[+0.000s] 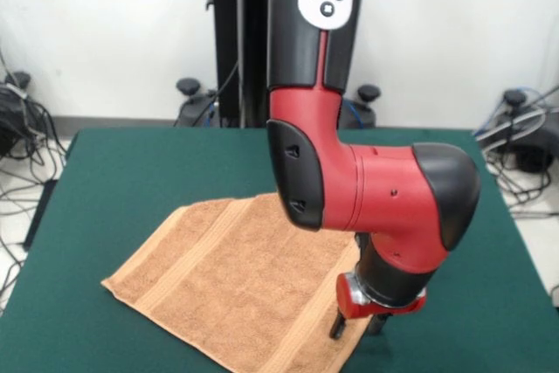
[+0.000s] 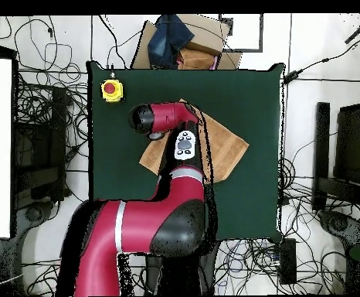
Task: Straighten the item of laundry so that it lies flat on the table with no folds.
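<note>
From the front, the red and black arm (image 1: 367,189) bends down over the green table (image 1: 131,172) and ends in the gripper (image 1: 358,325), low at the near right corner of the towel (image 1: 236,277). Two dark fingers (image 1: 337,324) show with a wide gap between them, fully open; their tips sit right at the towel's edge, but they do not pinch the cloth. The orange-tan towel lies spread on the near middle of the table, turned at a slant, its long axis running from the left down toward the right, with a stripe band near the left short end.

From overhead, the arm (image 2: 164,120) covers the middle of the towel (image 2: 225,147), and the gripper is hidden under the wrist. The towel shows as a tilted rectangle in the table's (image 2: 256,100) middle, corners pointing along the table's sides. A yellow box with a red button (image 2: 111,90) sits at one table corner.
</note>
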Controlling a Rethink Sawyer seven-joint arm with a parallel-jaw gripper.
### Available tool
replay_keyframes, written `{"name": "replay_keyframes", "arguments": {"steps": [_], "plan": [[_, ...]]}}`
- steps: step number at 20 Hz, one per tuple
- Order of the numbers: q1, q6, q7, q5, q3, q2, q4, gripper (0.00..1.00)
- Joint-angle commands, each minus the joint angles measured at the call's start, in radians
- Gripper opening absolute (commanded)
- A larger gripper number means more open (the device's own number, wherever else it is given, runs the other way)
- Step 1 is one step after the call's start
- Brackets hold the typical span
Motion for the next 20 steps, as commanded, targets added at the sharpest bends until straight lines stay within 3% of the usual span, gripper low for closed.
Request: {"name": "replay_keyframes", "arguments": {"steps": [1, 12, 14, 16, 20], "plan": [[0.021, -0.114, 0.03, 0.01, 0.17, 0.149, -0.016, 1.0], [0.014, -0.133, 0.045, 0.117, 0.348, 0.076, 0.091, 1.0], [0.04, -0.085, 0.11, 0.112, 0.306, 0.038, 0.115, 1.0], [0.109, -0.001, 0.236, 0.082, 0.18, -0.006, 0.113, 1.0], [0.063, -0.02, 0.164, 0.109, 0.235, -0.077, 0.242, 1.0]]}}
